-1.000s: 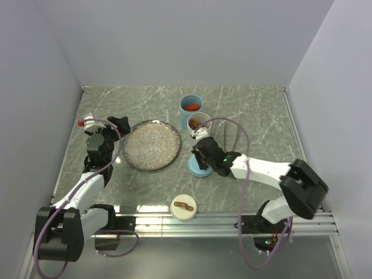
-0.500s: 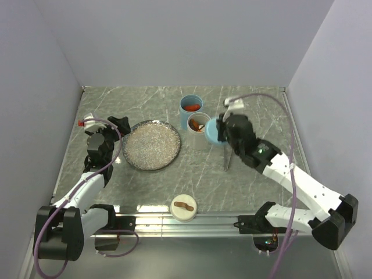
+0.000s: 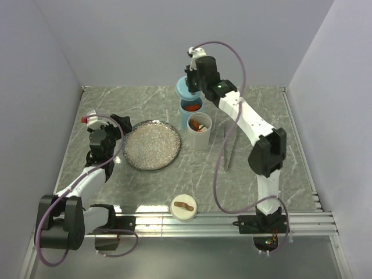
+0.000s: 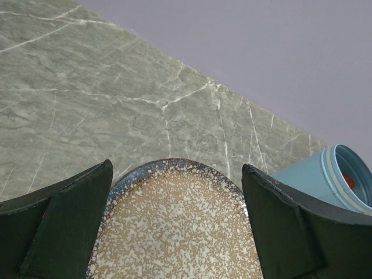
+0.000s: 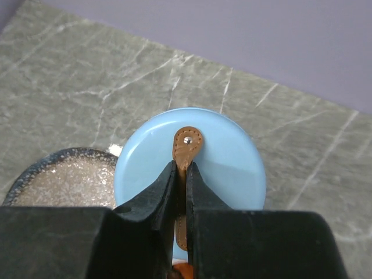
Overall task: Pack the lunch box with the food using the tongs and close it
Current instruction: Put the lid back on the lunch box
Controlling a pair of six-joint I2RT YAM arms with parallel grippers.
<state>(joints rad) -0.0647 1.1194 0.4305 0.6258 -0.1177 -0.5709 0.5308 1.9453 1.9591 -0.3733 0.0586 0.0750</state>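
The right arm [image 3: 251, 123] reaches to the far middle of the tabletop [image 3: 261, 116], and the right jaws are pinched tight on the brown strap [image 5: 186, 143] of a blue lid [image 5: 224, 165], holding it in the air over the far-left rim of the blue cup [image 3: 191, 105]. That cup holds orange food [image 3: 192, 107]. Touching its near side stands a white cup [image 3: 199, 124] with orange and brown pieces inside. The tongs [image 3: 226, 150] lie flat on the tabletop, right of the white cup and apart from it, pointing near to far, with nothing gripping them. A speckled plate [image 3: 151, 145] sits left of the cups. The left arm [image 3: 87, 177] rests at the left, and the left jaws stand wide and hold nothing, just beside the plate's left rim; in the left wrist view the rim shows between them. A white lid [image 3: 183, 207] with a brown strap lies at the near edge.
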